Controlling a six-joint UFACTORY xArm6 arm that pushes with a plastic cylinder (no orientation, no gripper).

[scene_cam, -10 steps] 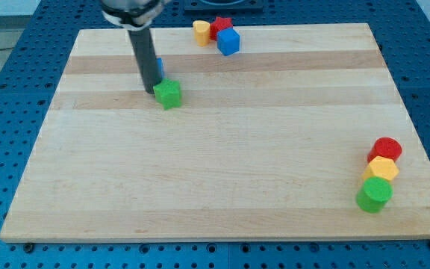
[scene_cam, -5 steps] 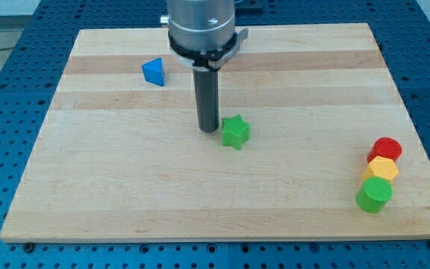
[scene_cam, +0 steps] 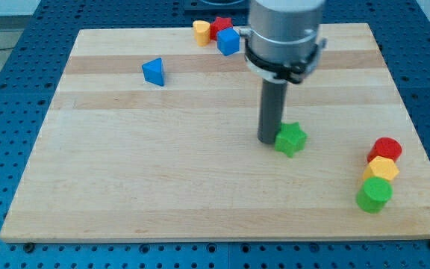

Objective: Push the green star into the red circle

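Observation:
The green star (scene_cam: 291, 139) lies on the wooden board (scene_cam: 163, 187), right of the middle. My tip (scene_cam: 267, 140) stands on the board against the star's left side, touching it. The red circle (scene_cam: 386, 149) sits near the board's right edge, to the right of the star and slightly lower, with a clear gap between them.
A yellow block (scene_cam: 382, 169) and a green circle (scene_cam: 374, 194) line up just below the red circle. A blue triangle (scene_cam: 153, 72) lies at the upper left. A yellow block (scene_cam: 201, 32), a red block (scene_cam: 220, 27) and a blue cube (scene_cam: 228, 41) cluster at the top edge.
My tip has swept from the upper left toward the right and down, pushing the green star along with it, closer to the red circle. The other blocks have not moved.

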